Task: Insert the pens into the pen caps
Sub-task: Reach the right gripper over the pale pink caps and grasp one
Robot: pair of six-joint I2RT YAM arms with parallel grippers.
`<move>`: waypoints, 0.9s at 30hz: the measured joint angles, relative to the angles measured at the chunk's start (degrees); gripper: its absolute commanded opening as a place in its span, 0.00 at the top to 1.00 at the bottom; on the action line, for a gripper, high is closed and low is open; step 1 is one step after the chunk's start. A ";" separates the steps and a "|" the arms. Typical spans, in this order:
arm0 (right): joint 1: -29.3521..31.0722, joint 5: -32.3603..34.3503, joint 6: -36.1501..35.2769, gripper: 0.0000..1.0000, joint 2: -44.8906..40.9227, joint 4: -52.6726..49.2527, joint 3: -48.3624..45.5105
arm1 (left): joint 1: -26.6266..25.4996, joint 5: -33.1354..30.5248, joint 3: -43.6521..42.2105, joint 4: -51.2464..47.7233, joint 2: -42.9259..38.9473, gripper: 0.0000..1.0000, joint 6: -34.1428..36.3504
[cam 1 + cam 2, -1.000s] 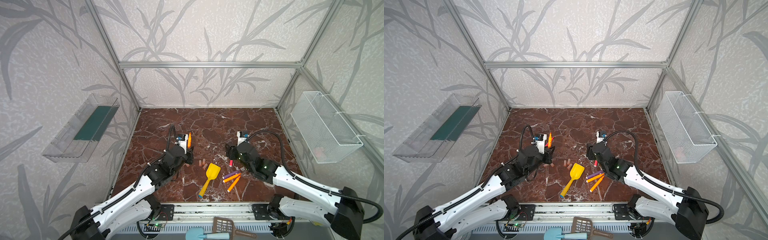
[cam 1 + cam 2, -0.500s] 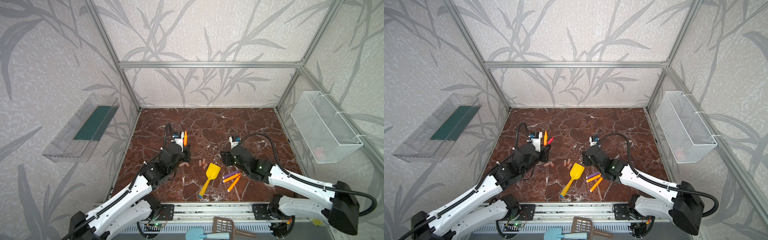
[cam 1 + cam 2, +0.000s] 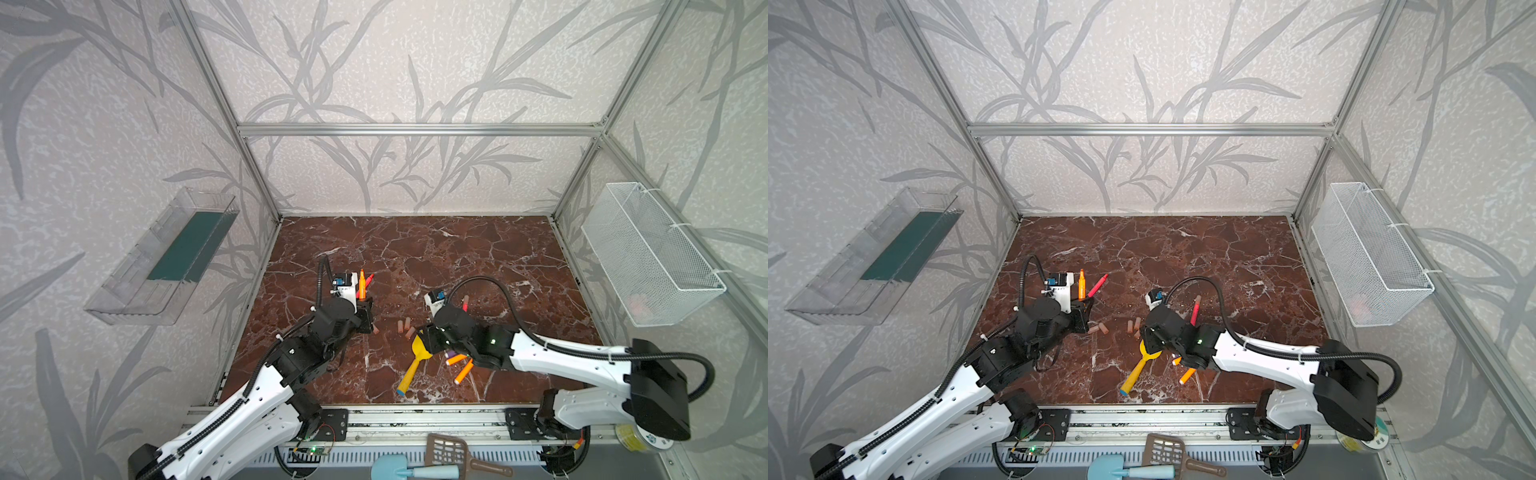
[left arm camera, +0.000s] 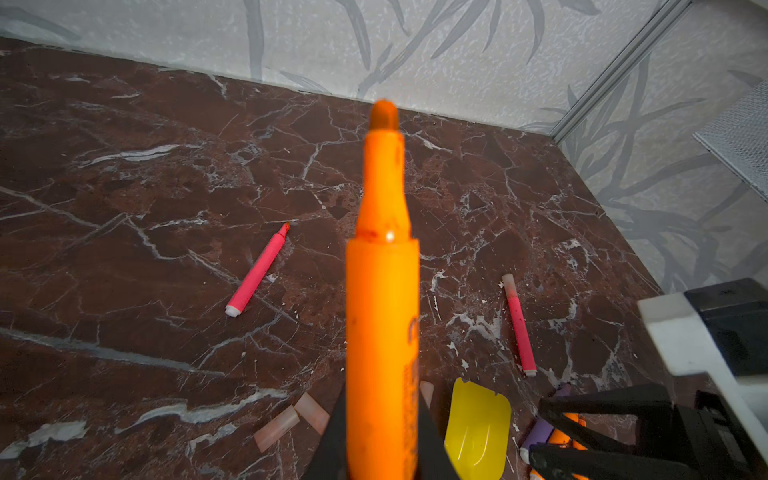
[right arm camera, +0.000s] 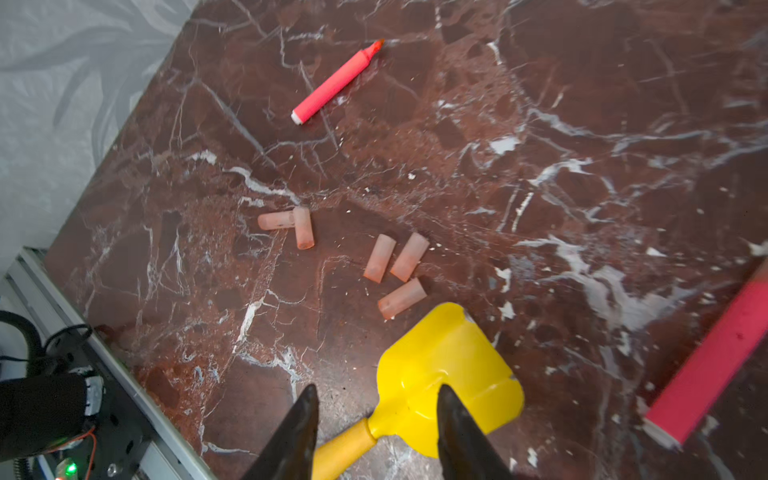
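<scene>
Right wrist view: your right gripper (image 5: 378, 399), jaws apart and empty, is above the yellow shovel (image 5: 449, 365); pen caps (image 5: 409, 257) lie just ahead. Risk: closing here grabs only air. Your left gripper (image 4: 382, 432) is clamped on the orange pen (image 4: 382, 291).

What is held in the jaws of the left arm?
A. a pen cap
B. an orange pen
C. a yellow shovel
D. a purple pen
B: in the left wrist view an orange pen sticks out from between the shut jaws, with its tip uncapped.
</scene>
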 measured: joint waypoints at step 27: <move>5.81 6.43 -9.49 0.60 38.38 -11.63 37.35 | 22.36 6.75 -4.72 -0.63 -2.75 1.00 0.11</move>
